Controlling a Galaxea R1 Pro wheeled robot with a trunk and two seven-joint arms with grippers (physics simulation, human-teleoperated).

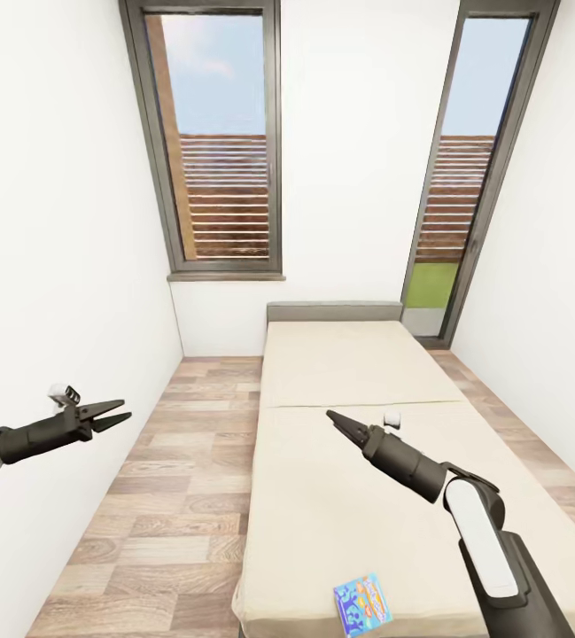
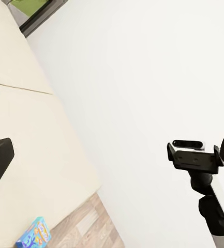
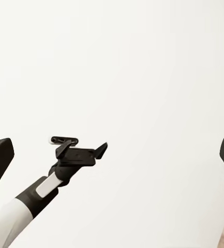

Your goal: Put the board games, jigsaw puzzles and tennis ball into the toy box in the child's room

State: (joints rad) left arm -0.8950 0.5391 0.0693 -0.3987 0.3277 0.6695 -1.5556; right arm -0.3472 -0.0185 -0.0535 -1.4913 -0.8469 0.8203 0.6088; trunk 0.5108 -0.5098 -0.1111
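Observation:
A small blue board game (image 1: 362, 602) lies flat on the beige bed (image 1: 349, 496), close to its near edge; it is also the blue box (image 2: 35, 233) in the left wrist view. My right gripper (image 1: 336, 418) hovers open over the middle of the mattress, well beyond the game and holding nothing. My left gripper (image 1: 115, 412) is open and empty above the floor, left of the bed. The toy box, the table, the puzzles and the tennis ball are out of view.
A strip of wood plank floor (image 1: 181, 496) runs between the bed and the white left wall (image 1: 48, 266). The grey headboard (image 1: 333, 312) stands against the far wall, between a tall dark-framed window (image 1: 221, 142) and a glazed door (image 1: 464, 177).

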